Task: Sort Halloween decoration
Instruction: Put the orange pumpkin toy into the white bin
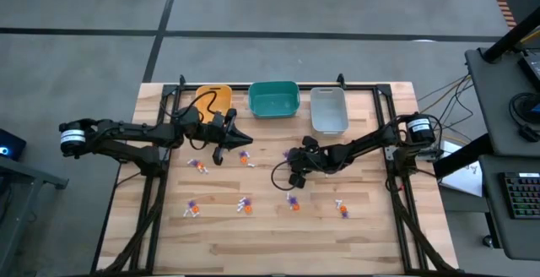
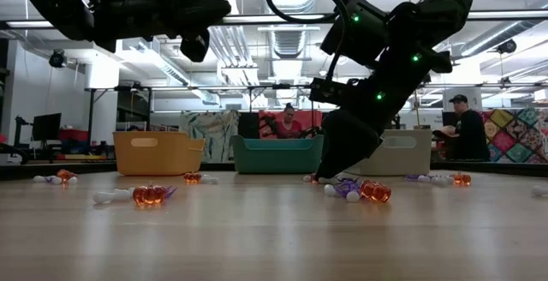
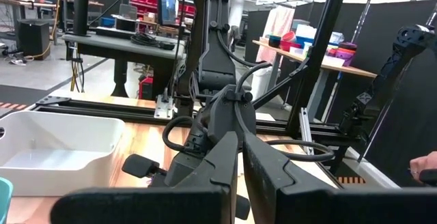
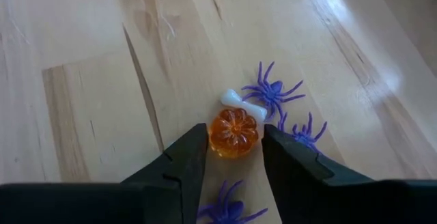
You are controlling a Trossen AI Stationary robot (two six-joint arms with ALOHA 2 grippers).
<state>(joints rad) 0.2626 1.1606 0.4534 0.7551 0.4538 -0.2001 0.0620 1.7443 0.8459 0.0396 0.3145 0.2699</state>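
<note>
The Halloween decoration lies scattered in small clusters on the wooden table (image 1: 211, 243): orange pumpkins, purple spiders and white bones, e.g. (image 1: 199, 167), (image 1: 245, 204), (image 1: 342, 208). My right gripper (image 4: 233, 145) is down at the table's middle (image 1: 294, 178), open, its fingers on either side of an orange pumpkin (image 4: 233, 132). The pumpkin rests on the wood beside a white bone (image 4: 242, 103) and purple spiders (image 4: 273, 91). My left gripper (image 1: 247, 135) hangs shut and level above the table in front of the yellow bin (image 1: 215, 98), with nothing seen in it. My right gripper's fingers (image 4: 194, 149) slant down from the table's right and stand close against the two sides of the orange pumpkin (image 4: 217, 136). The pumpkin lies flat on the table. Whether the fingers touch it, I cannot tell.
Three bins stand in a row at the far edge: yellow, teal (image 1: 273, 98) and grey (image 1: 328, 108). A black frame (image 1: 388, 116) borders the table. More trinkets lie near the front (image 2: 150, 195), (image 2: 364, 191). People sit in the room beyond (image 2: 462, 127).
</note>
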